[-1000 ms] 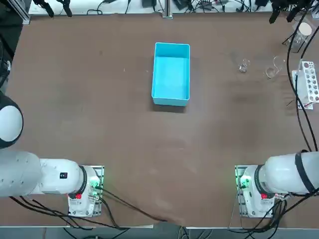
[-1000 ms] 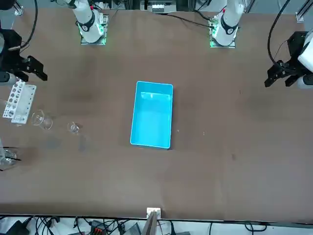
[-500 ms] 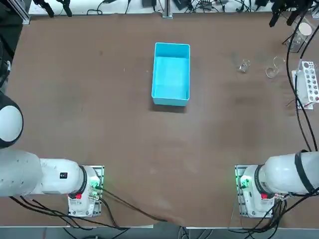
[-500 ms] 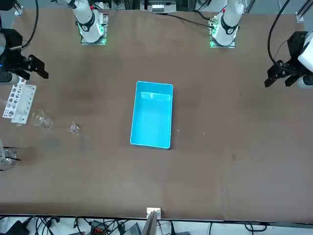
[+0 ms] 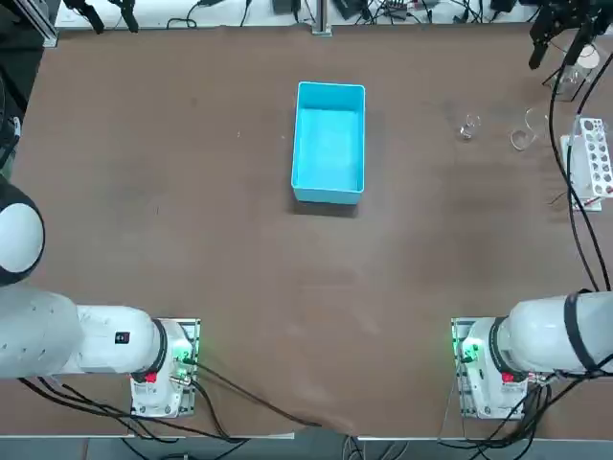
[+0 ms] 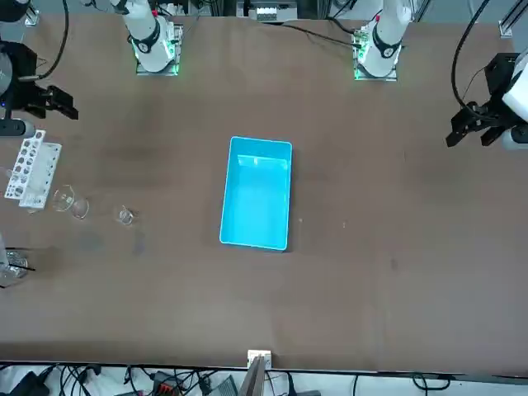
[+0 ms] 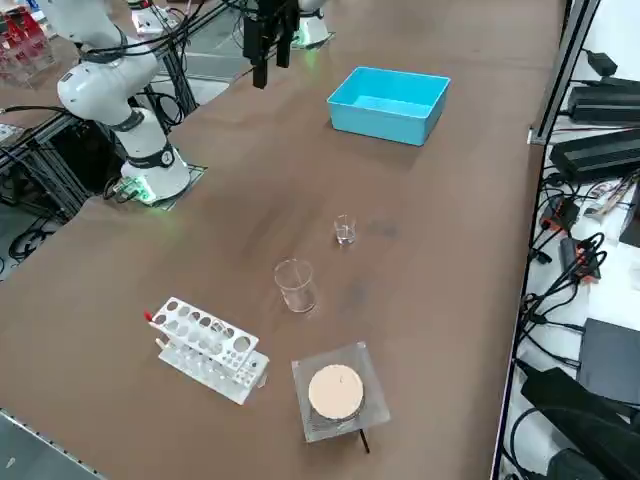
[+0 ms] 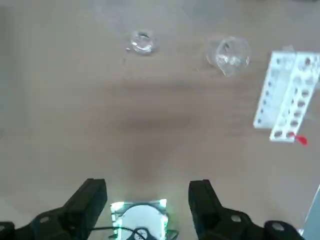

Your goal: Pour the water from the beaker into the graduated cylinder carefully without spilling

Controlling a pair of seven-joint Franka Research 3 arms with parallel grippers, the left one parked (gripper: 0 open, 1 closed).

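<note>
Robotics laboratory, fitted with laboratory glassware.
Clock positions refer to the top view, taken from the table's centre: a broad brown worktable [image 5: 287,249] carries white robot arm bases, bolted on at between 7 and 8 o'clock [image 5: 165,369] and at 4 o'clock [image 5: 488,369], with the black right gripper [image 5: 565,38] over the table toward 2 o'clock; laboratory ware is grouped around 2 o'clock, comprising a small clear beaker [image 5: 469,126], a larger clear graduated cylinder [image 5: 523,137] and a white-topped vessel [image 5: 588,57], with a white holed rack [image 5: 591,158] between 2 and 3 o'clock; black cables and devices [image 7: 590,260] lie on a white surface [image 5: 259,13] beyond the table's 12 o'clock edge.
</note>
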